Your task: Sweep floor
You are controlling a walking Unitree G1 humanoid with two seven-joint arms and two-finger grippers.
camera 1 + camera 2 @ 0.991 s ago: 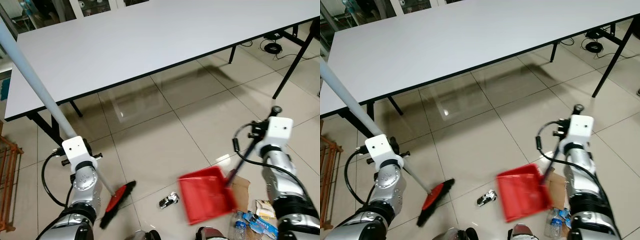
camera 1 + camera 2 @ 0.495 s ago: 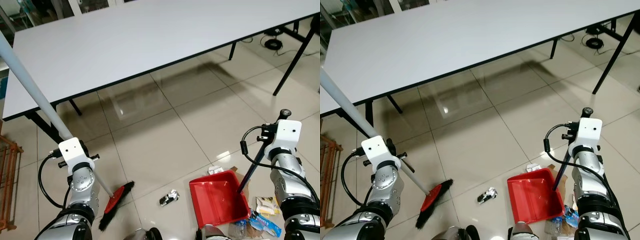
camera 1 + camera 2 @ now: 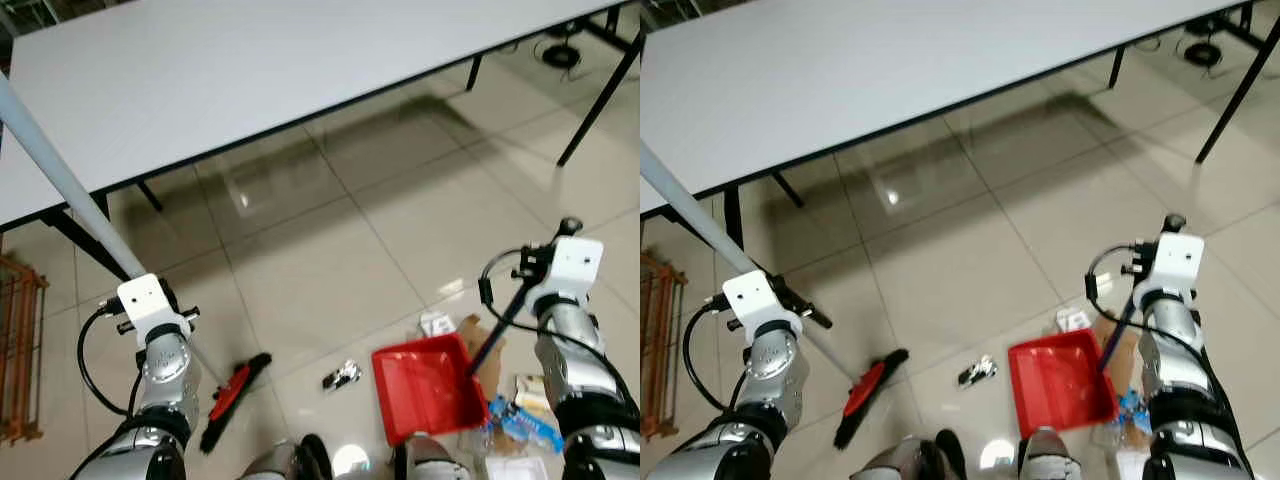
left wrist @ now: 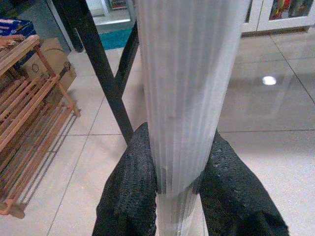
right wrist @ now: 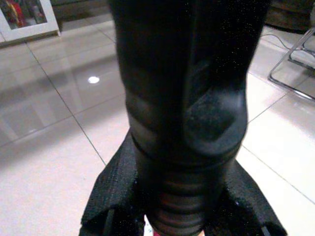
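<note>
Table with a pale grey top and black legs spans the upper part of the head views, standing over a glossy beige tiled floor that mirrors its edge.

Next in size, the broom runs as a long pale ribbed pole from the upper left down past the left arm to a red-and-black brush head resting on the tiles near the robot's left side. The left gripper is clamped on that pole, one textured black finger pressed against each side of it. A wooden slatted rack stands at the far left edge, beside a table leg.

The red dustpan sits flat on the floor before the robot's right side, its open mouth turned toward the broom. Its tray looks bare red inside; nothing can be made out lying in it. A thin black handle rises from its rear corner up to the right arm, where the right gripper is closed tight around the thick ribbed black grip.

Litter lies just behind and beside the pan: brown cardboard, a white scrap and blue-printed wrappers. Between brush head and pan, apart from both, lies a small crumpled silvery wrapper.
</note>
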